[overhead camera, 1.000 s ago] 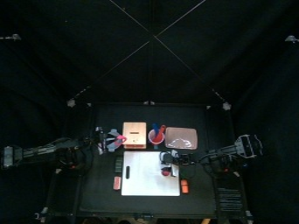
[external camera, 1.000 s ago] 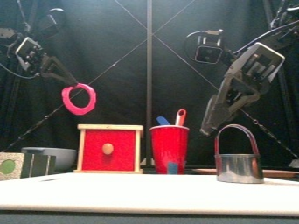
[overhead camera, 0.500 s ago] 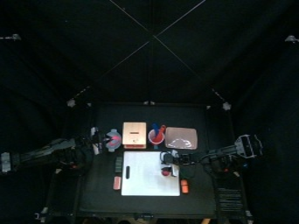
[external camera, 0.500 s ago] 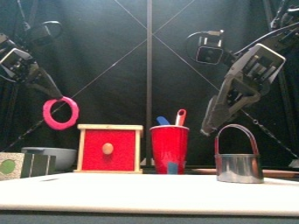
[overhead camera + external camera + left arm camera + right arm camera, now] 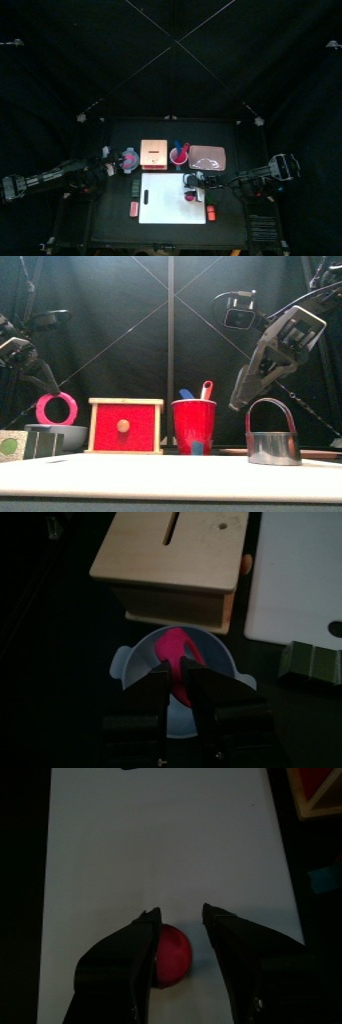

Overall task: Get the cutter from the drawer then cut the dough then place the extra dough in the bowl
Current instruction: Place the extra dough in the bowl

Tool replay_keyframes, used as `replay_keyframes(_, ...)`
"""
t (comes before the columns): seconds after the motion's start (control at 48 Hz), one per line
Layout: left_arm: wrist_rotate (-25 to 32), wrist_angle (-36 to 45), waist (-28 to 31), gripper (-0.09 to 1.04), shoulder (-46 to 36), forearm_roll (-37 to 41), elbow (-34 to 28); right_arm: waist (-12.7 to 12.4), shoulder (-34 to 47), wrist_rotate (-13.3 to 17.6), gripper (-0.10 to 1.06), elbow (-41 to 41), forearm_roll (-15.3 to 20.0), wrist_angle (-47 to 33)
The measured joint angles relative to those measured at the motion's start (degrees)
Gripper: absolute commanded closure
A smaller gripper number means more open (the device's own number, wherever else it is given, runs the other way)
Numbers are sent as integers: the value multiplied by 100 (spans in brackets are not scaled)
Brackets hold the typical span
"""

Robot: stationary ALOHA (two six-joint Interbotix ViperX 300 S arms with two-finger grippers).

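I see the worktop (image 5: pixel 100 215) with the white board (image 5: pixel 167 205) at its front. The wooden box (image 5: pixel 126 424) stands behind it with the drawer shut. The bowl (image 5: pixel 134 662) sits just to the box's left and the red cup (image 5: pixel 194 424) to its right.

My left gripper (image 5: pixel 183 677) hangs over the bowl. Its jaws are pinched tight on the pink dough ring (image 5: pixel 170 647). The ring hangs upright, its lower edge about level with the bowl's rim. I can't tell whether it touches the bowl.

My right gripper (image 5: pixel 181 916) is held up over the board's right part. Its jaws are spread apart and hold nothing.

The cutter (image 5: pixel 273 446) stands upright on the board at the right, handle up, apart from both grippers.

The red dough disc (image 5: pixel 170 956) lies flat on the board, below the right jaws.
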Motion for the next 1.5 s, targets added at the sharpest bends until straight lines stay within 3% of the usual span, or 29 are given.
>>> replay_keyframes(0.292, -35, -378, 97, 32, 404, -255, 18, 0, 0, 0, 19, 0, 0, 0)
replay_keyframes(0.729, -149, -554, 510, 4, 413, -2268, 246, 0, 0, 0, 19, 0, 18, 0)
replay_keyframes(1.125, -141, -712, 668, 3, 413, -3691, 334, 0, 0, 0, 19, -9, 18, 0)
replay_keyframes(1.5, -97, -747, 659, 4, 413, -3656, 413, 0, 0, 0, 19, -53, 18, 0)
